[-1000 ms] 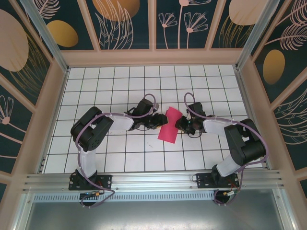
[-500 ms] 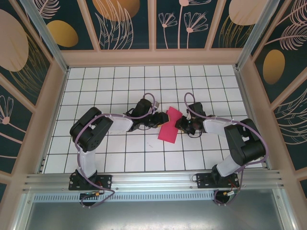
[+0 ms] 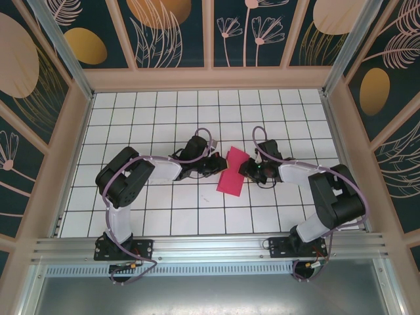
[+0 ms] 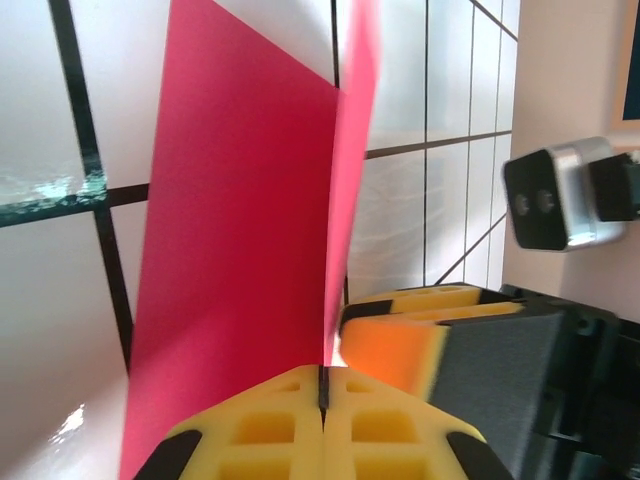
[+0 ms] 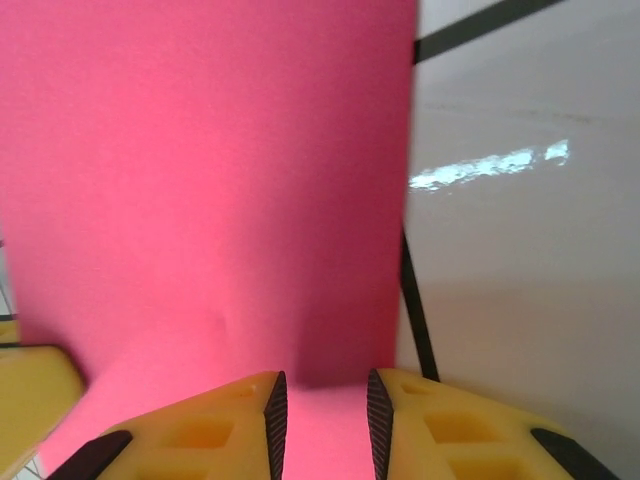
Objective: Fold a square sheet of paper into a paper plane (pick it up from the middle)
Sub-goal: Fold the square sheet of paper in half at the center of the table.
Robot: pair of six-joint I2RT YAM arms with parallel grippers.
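While the left pincer (image 4: 322, 385) clamps the pink paper (image 4: 240, 230) (plain, part-raised), the right pincer (image 5: 320, 400) gapes narrowly.

Open tiled floor (image 3: 164, 111) behind paper (image 3: 231, 174)

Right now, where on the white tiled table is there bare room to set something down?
The far rows of the white tiled table, along the back wall, are bare, as are the near rows beside the metal rail. It is crowded mid-table, where the left gripper and right gripper meet at the thin magenta-pink paper sheet.
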